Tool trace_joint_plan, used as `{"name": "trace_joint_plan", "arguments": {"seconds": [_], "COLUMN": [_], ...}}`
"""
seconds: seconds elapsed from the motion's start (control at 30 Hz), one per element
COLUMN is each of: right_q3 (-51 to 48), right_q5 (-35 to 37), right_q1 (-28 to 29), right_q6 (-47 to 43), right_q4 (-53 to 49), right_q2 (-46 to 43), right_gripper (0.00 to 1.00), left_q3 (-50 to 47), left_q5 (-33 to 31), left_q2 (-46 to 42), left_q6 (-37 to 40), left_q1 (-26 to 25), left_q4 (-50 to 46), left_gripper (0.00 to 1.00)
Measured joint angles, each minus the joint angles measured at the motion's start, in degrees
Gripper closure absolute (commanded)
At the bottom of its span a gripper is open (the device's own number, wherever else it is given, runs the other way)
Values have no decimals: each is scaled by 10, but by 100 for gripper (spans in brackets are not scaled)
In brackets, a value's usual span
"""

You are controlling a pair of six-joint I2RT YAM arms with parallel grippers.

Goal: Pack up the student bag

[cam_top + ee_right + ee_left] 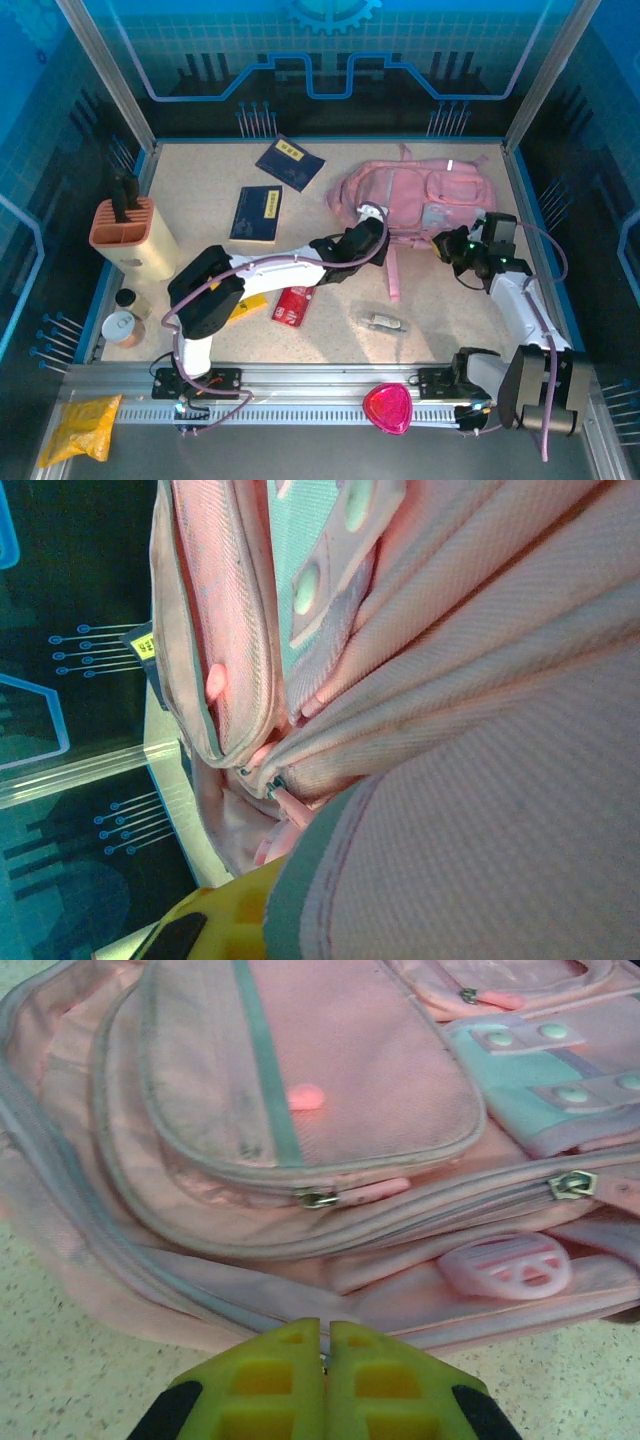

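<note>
The left claw [325,1332], fingers pressed together, sits at the near edge of the bag [420,195], which lies flat at the back right of the tabletop [330,345]. The right claw [455,247] meets the bag's right side; fabric hides its grip, so I cannot tell.

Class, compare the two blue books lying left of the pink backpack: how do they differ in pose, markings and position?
The far book lies turned cornerwise; the near book sits only slightly tilted. The far book carries a small yellow label; the near book has a longer yellow strip. The far book lies closer to the student bag than the near book. Both are dark blue, closed, flat on the table.
</note>
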Motion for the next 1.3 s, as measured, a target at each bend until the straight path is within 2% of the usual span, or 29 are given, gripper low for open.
{"name": "trace_joint_plan", "arguments": {"seconds": [0.2, 0.33, 0.53, 0.6, 0.73, 0.87, 0.97, 1.07, 1.17, 1.3], "right_q3": [49, 95, 168, 176, 174, 134, 77, 20, -3, -1], "right_q5": [-18, -12, 4, 5, 9, 5, -7, -18, -18, -31], "right_q1": [-23, -31, -39, -40, -43, -42, -32, -13, 24, 69], "right_q6": [-13, -24, -41, -48, -67, -88, -85, -68, -49, -18], "right_q4": [-3, -16, -17, -15, -29, -44, -47, -36, -32, 19], "right_q2": [75, 130, 199, 212, 205, 145, 90, 71, 83, 133], "right_gripper": [100, 94, 65, 51, 39, 30, 27, 27, 27, 34], "left_q3": [-1, 10, 39, 50, 65, 65, 66, 66, 66, 66], "left_q5": [26, 35, 38, 40, 39, 39, 40, 42, 44, 44], "left_q2": [-6, -5, 10, 19, 35, 39, 40, 40, 40, 40], "left_q6": [-18, -30, -58, -62, -65, -70, -74, -75, -75, -75], "left_q1": [10, -7, -41, -47, -48, -48, -48, -48, -48, -49], "left_q4": [-7, -15, -14, -17, -38, -50, -51, -51, -51, -51], "left_gripper": [100, 100, 100, 100, 100, 100, 100, 100, 100, 100]}}
